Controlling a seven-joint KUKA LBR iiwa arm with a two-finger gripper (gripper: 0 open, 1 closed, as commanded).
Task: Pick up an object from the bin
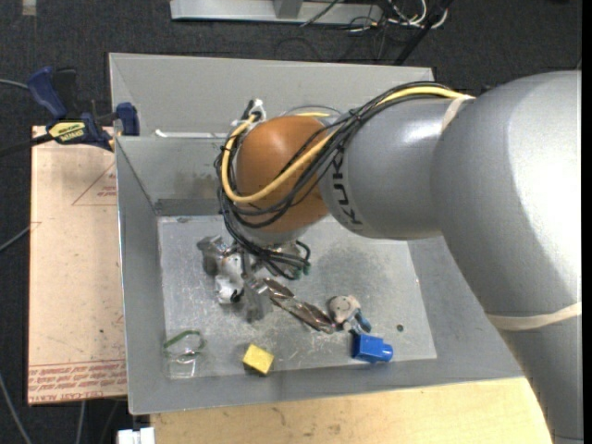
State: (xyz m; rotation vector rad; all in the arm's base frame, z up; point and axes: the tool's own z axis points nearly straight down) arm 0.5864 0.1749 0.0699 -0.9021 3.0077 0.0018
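Fingers [222, 265] sit low over the bin [139, 248] floor, left of centre; open or closed, I cannot tell. A thin brownish tool [301, 311] lies just beside.

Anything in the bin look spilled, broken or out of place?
Nothing stands out. The yellow block, the blue piece and the green-edged clear item lie loose on the bin floor, clear of the gripper.

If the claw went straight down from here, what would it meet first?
Likely the bin floor under the claw, right beside a thin brownish tool; depth is unclear.
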